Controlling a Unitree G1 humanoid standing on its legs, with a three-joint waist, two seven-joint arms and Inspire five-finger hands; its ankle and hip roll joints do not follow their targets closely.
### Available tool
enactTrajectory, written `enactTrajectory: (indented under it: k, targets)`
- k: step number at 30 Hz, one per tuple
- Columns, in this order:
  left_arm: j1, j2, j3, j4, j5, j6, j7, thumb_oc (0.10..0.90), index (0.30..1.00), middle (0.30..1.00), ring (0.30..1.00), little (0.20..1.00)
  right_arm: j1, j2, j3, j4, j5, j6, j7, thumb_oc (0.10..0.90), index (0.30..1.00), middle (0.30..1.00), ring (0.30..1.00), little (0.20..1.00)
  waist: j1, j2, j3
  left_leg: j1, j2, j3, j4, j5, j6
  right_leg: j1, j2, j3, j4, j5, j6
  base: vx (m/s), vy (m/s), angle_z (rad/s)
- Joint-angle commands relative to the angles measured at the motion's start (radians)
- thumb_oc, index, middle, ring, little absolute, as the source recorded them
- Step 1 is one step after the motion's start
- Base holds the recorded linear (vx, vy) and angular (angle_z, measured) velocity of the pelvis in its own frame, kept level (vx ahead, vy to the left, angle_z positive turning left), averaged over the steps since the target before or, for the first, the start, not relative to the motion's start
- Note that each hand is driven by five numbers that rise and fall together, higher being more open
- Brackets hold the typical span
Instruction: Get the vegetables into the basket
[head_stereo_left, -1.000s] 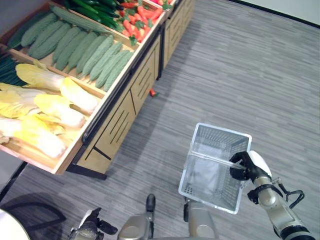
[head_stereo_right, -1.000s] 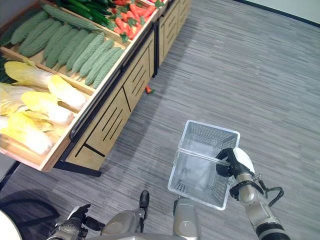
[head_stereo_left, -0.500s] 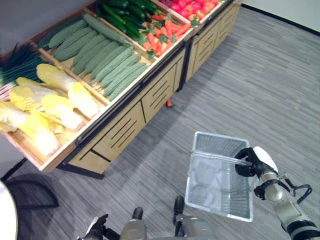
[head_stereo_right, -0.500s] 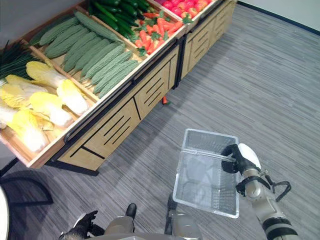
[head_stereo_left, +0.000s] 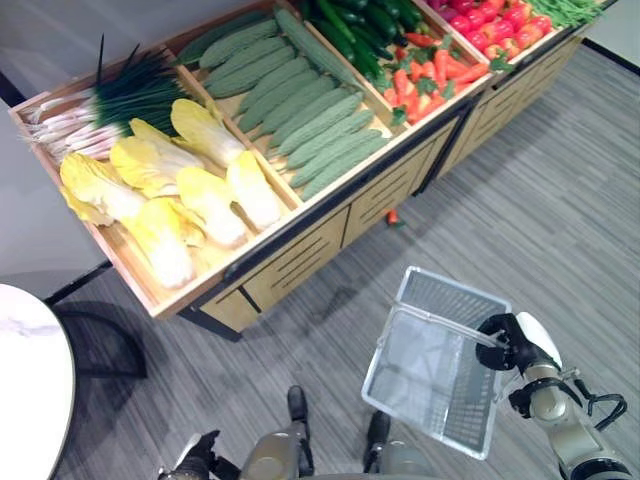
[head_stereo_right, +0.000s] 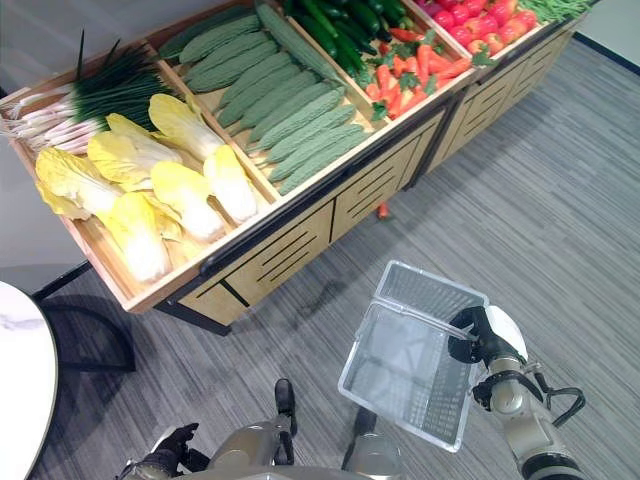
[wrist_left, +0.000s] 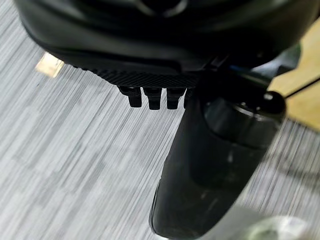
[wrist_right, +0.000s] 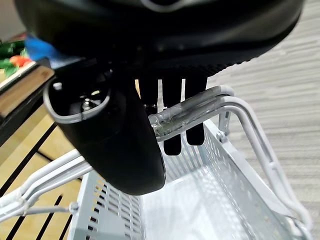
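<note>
Plastic basket (head_stereo_left: 440, 362) hangs above the grey floor (head_stereo_left: 560, 200), empty, handle clenched in right hand (head_stereo_left: 507, 342). Vegetables (head_stereo_left: 300, 110) lie in the wooden display stand (head_stereo_right: 300, 225) close together. Left hand (head_stereo_left: 190, 462) low, fingers open, holding nothing.

Slanted wooden produce stand (head_stereo_left: 300, 250), compartments of scallions (head_stereo_left: 105, 100), cabbages (head_stereo_left: 170, 190), bitter gourds (head_stereo_left: 300, 110), cucumbers (head_stereo_left: 355, 25), carrots (head_stereo_left: 425, 80)

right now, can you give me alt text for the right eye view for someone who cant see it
The robot's right hand grips the handle of an empty white plastic basket above grey floor. Ahead stands a wooden produce stand holding yellow cabbages, bumpy green gourds, scallions, cucumbers and carrots; one small carrot lies on the floor.
</note>
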Motion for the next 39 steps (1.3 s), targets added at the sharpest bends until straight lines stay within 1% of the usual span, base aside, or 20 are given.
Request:
enactTrajectory:
  k: [1,3,4,5,6,7,9,10,13,14,15,18,19,20,22,23,26,33,37,39]
  targets:
    - [-0.020,0.050,0.027,0.033,0.005,-0.004,0.027,0.900,1.000,1.000,1.000,1.000,-0.117,-0.047,-0.039,-0.047,0.013,-0.056,-0.064,0.400,0.300,0.300,0.300,0.300,0.039,-0.065,-0.047,-0.003,0.038,-0.033,0.072,-0.092,-0.052,-0.015,-0.039,0.060,0.050,0.055,0.095,0.13,0.218,0.04]
    - [-0.023,0.061,0.028,0.021,-0.001,-0.004,0.031,0.900,1.000,1.000,1.000,1.000,-0.123,-0.037,-0.029,-0.028,0.018,-0.055,-0.063,0.400,0.300,0.300,0.300,0.300,0.043,-0.066,-0.047,-0.002,0.034,-0.042,0.069,-0.094,-0.039,-0.042,-0.043,0.076,0.124,0.066,0.100,0.09,0.168,0.00]
    - [-0.025,0.067,0.024,0.016,-0.004,-0.004,0.033,0.900,1.000,1.000,1.000,1.000,-0.129,-0.029,-0.021,-0.002,0.026,-0.054,-0.064,0.400,0.300,0.300,0.300,0.300,0.040,-0.060,-0.038,0.018,0.031,-0.057,0.058,-0.098,-0.028,-0.074,-0.039,0.103,0.220,0.080,0.099,0.15,0.176,0.04]
    - [-0.030,0.071,0.014,0.014,-0.005,-0.005,0.034,0.900,1.000,1.000,1.000,1.000,-0.133,-0.025,-0.018,0.043,0.036,-0.053,-0.069,0.400,0.300,0.300,0.300,0.300,0.025,-0.051,-0.032,0.045,0.028,-0.086,0.033,-0.093,-0.025,-0.120,-0.001,0.165,0.282,0.088,0.094,0.18,0.143,0.16]
    - [-0.029,0.071,0.012,0.007,-0.009,-0.006,0.034,0.900,1.000,1.000,1.000,1.000,-0.134,-0.025,-0.016,0.056,0.038,-0.051,-0.071,0.400,0.300,0.300,0.300,0.300,0.020,-0.046,-0.033,0.053,0.029,-0.098,0.020,-0.088,-0.026,-0.140,0.019,0.188,0.280,0.089,0.087,0.20,0.027,0.65]
    - [-0.037,0.073,0.008,0.018,-0.013,-0.008,0.034,0.900,1.000,1.000,1.000,1.000,-0.135,-0.024,-0.019,0.111,0.050,-0.048,-0.080,0.400,0.300,0.300,0.300,0.300,0.009,-0.040,-0.030,0.071,0.033,-0.120,0.003,-0.083,-0.034,-0.169,0.038,0.214,0.239,0.075,0.076,0.19,-0.092,0.93]
    - [-0.058,0.072,-0.002,0.029,-0.015,-0.014,0.045,0.900,1.000,1.000,1.000,1.000,-0.150,-0.031,-0.027,0.208,0.066,-0.045,-0.107,0.400,0.300,0.300,0.300,0.300,-0.008,-0.038,-0.019,0.084,0.042,-0.163,-0.005,-0.087,-0.053,-0.195,0.035,0.260,0.126,0.077,0.083,0.24,-0.184,0.93]
    - [-0.071,0.074,-0.006,0.045,-0.015,-0.016,0.052,0.900,1.000,1.000,1.000,1.000,-0.146,-0.028,-0.038,0.257,0.084,-0.045,-0.120,0.400,0.300,0.300,0.300,0.300,-0.023,-0.045,-0.015,0.099,0.043,-0.200,-0.005,-0.099,-0.063,-0.221,0.038,0.330,0.055,0.105,0.093,0.28,-0.214,0.77]
    - [-0.088,0.077,-0.011,0.068,-0.019,-0.021,0.059,0.900,1.000,1.000,1.000,1.000,-0.134,-0.026,-0.051,0.351,0.105,-0.042,-0.128,0.400,0.300,0.300,0.300,0.300,-0.050,-0.047,-0.013,0.131,0.056,-0.273,0.008,-0.136,-0.080,-0.249,0.048,0.414,-0.017,0.135,0.106,0.29,-0.246,1.01]
    - [-0.089,0.075,-0.012,0.074,-0.020,-0.021,0.060,0.900,1.000,1.000,1.000,1.000,-0.122,-0.017,-0.058,0.410,0.120,-0.043,-0.124,0.400,0.300,0.300,0.300,0.300,-0.051,-0.054,-0.025,0.142,0.059,-0.306,0.015,-0.142,-0.086,-0.223,0.045,0.397,-0.006,0.124,0.103,0.33,-0.398,1.37]
    - [-0.079,0.071,0.001,0.084,-0.028,-0.021,0.068,0.900,1.000,1.000,1.000,1.000,-0.125,-0.011,-0.057,0.479,0.137,-0.041,-0.126,0.400,0.300,0.300,0.300,0.300,-0.049,-0.056,-0.040,0.150,0.081,-0.310,0.011,-0.138,-0.098,-0.205,0.057,0.381,-0.014,0.123,0.094,0.30,-0.418,1.23]
    - [-0.066,0.062,0.028,0.107,-0.053,-0.015,0.078,0.900,1.000,1.000,1.000,1.000,-0.138,-0.012,-0.054,0.631,0.157,-0.037,-0.125,0.400,0.300,0.300,0.300,0.300,-0.044,-0.041,-0.063,0.129,0.137,-0.331,0.025,-0.113,-0.135,-0.163,0.090,0.318,-0.049,0.105,0.064,0.19,-0.420,0.63]
    - [-0.065,0.051,0.027,0.107,-0.062,-0.011,0.087,0.900,1.000,1.000,1.000,1.000,-0.146,-0.018,-0.062,0.678,0.166,-0.032,-0.138,0.400,0.300,0.300,0.300,0.300,-0.040,-0.033,-0.062,0.106,0.152,-0.336,0.051,-0.085,-0.147,-0.147,0.098,0.291,-0.062,0.099,0.052,0.11,-0.362,0.16]
    - [-0.070,0.045,0.025,0.110,-0.064,-0.010,0.092,0.900,1.000,1.000,1.000,1.000,-0.146,-0.021,-0.069,0.706,0.173,-0.031,-0.142,0.400,0.300,0.300,0.300,0.300,-0.042,-0.030,-0.059,0.090,0.152,-0.336,0.059,-0.072,-0.152,-0.139,0.095,0.273,-0.069,0.096,0.048,0.04,-0.254,0.57]
    - [-0.083,0.020,0.011,0.101,-0.078,-0.009,0.105,0.900,1.000,1.000,1.000,1.000,-0.126,-0.033,-0.104,0.752,0.195,-0.024,-0.159,0.400,0.300,0.300,0.300,0.300,-0.056,-0.020,-0.051,0.058,0.159,-0.262,0.058,-0.043,-0.154,-0.120,0.071,0.221,-0.082,0.089,0.043,-0.01,-0.111,0.95]
    - [-0.089,0.003,0.002,0.098,-0.080,-0.008,0.111,0.900,1.000,1.000,1.000,1.000,-0.110,-0.031,-0.124,0.765,0.212,-0.022,-0.166,0.400,0.300,0.300,0.300,0.300,-0.067,-0.011,-0.051,0.049,0.165,-0.182,0.049,-0.033,-0.160,-0.112,0.062,0.193,-0.088,0.085,0.042,-0.01,-0.049,1.04]
    - [-0.088,-0.012,-0.006,0.099,-0.075,-0.005,0.119,0.900,1.000,1.000,1.000,1.000,-0.097,-0.023,-0.129,0.781,0.216,-0.018,-0.168,0.400,0.300,0.300,0.300,0.300,-0.069,-0.001,-0.057,0.049,0.168,-0.159,0.031,-0.024,-0.166,-0.105,0.063,0.174,-0.099,0.081,0.042,0.03,-0.033,0.42]
    - [-0.069,-0.040,0.007,0.119,-0.098,-0.004,0.135,0.900,1.000,1.000,1.000,1.000,-0.110,0.016,-0.089,0.831,0.198,-0.012,-0.173,0.400,0.300,0.300,0.300,0.300,-0.059,0.006,-0.076,0.084,0.165,-0.161,-0.018,-0.023,-0.167,-0.083,0.064,0.167,-0.115,0.088,0.046,0.04,0.013,0.00]
    - [-0.060,-0.050,0.035,0.130,-0.127,-0.003,0.144,0.900,1.000,1.000,1.000,1.000,-0.117,0.030,-0.077,0.842,0.191,-0.008,-0.174,0.400,0.300,0.300,0.300,0.300,-0.053,0.003,-0.076,0.096,0.158,-0.162,-0.019,-0.035,-0.164,-0.074,0.056,0.168,-0.119,0.093,0.049,0.00,0.051,0.05]
    - [-0.039,-0.061,0.088,0.138,-0.190,-0.005,0.163,0.900,1.000,1.000,1.000,1.000,-0.119,0.050,-0.066,0.839,0.179,-0.005,-0.181,0.400,0.300,0.300,0.300,0.300,-0.046,-0.001,-0.080,0.106,0.147,-0.168,-0.019,-0.051,-0.159,-0.065,0.043,0.167,-0.121,0.102,0.055,0.01,0.092,0.00]
